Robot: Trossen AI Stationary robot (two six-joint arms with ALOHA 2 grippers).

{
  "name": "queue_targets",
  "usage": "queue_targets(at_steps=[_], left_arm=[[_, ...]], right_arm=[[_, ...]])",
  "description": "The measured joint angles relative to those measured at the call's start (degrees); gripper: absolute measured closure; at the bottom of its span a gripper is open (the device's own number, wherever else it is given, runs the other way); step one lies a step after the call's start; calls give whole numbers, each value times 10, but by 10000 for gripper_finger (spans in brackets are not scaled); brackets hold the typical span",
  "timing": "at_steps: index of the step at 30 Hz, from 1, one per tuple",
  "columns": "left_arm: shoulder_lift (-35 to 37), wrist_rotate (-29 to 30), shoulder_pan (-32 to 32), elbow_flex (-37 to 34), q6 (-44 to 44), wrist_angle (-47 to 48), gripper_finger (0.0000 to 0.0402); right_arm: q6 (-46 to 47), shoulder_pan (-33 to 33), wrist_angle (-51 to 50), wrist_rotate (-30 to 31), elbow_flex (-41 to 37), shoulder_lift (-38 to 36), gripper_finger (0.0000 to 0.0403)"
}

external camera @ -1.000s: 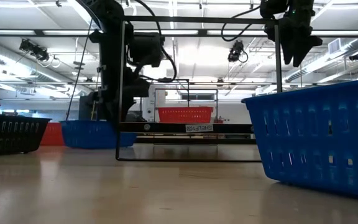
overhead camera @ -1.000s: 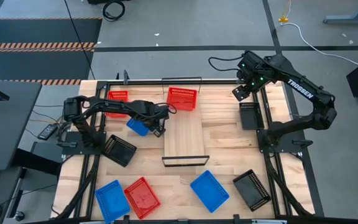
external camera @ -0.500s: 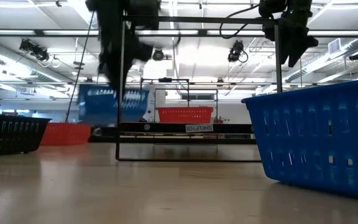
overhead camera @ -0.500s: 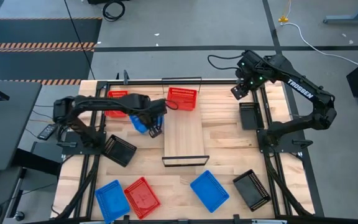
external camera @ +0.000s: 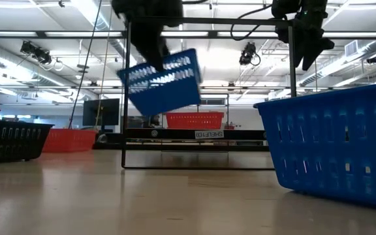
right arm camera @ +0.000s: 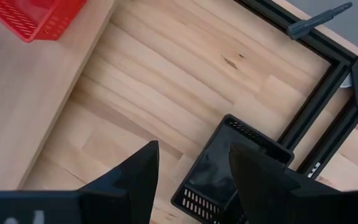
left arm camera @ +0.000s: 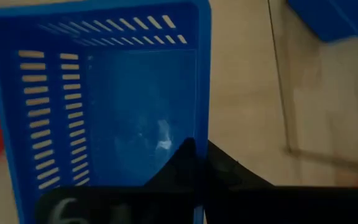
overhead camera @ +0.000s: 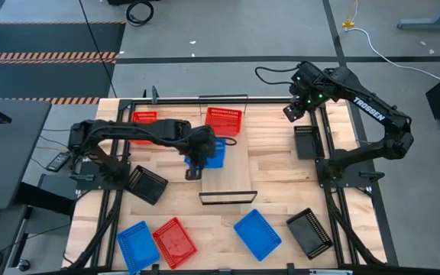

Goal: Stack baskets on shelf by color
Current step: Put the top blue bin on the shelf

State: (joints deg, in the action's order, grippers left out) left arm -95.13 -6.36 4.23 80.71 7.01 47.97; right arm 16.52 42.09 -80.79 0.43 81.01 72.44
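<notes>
Blue basket (overhead camera: 213, 152), a second ago down on the counter (overhead camera: 281, 164), now hangs lifted over the shelf (overhead camera: 228, 177), pinched by the left gripper (overhead camera: 195, 163); placing should follow. Right gripper (overhead camera: 293, 111) waits high, jaws wide.

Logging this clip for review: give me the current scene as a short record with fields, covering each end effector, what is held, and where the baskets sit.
left end effector: shut on the blue basket, carried in the air by the shelf's left edge
right end effector: open, empty, above the black basket at the table's right side
shelf: one red basket at its far end
near table edge: two blue, one red, one black basket
</notes>
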Motion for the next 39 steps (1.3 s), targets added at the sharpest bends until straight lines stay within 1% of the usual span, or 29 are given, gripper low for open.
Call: queue_targets(at_steps=[3,6,9,13,16,20,23,25,30,35,39], left_arm=[[-29,1,2,0,1,-60,393],[-61,1,5,0,-1,-101,393],[-90,8,8,0,-3,-115,393],[-118,37,16,0,-5,-121,392],[-123,42,24,0,-20,-131,386],[-123,45,33,2,-50,-153,394],[-123,44,40,18,-79,-159,394],[-123,44,43,25,-82,-176,393],[-122,42,42,56,-79,-186,391],[-122,32,40,63,-79,-173,392],[-122,31,33,64,-70,-119,391]], right_arm=[[4,0,-4,-2,0,0,203],[4,0,-18,-4,0,0,203],[8,0,-30,-6,0,0,203],[19,0,-37,-14,0,0,203],[23,-1,-38,-22,0,0,203],[33,-5,-39,-22,0,-1,203],[42,-10,-39,-21,0,-1,203],[45,-13,-39,-20,0,-1,203],[47,-21,-37,-19,0,-1,203],[50,-22,-37,-19,0,-1,203],[49,-22,-35,-14,0,-1,203]])
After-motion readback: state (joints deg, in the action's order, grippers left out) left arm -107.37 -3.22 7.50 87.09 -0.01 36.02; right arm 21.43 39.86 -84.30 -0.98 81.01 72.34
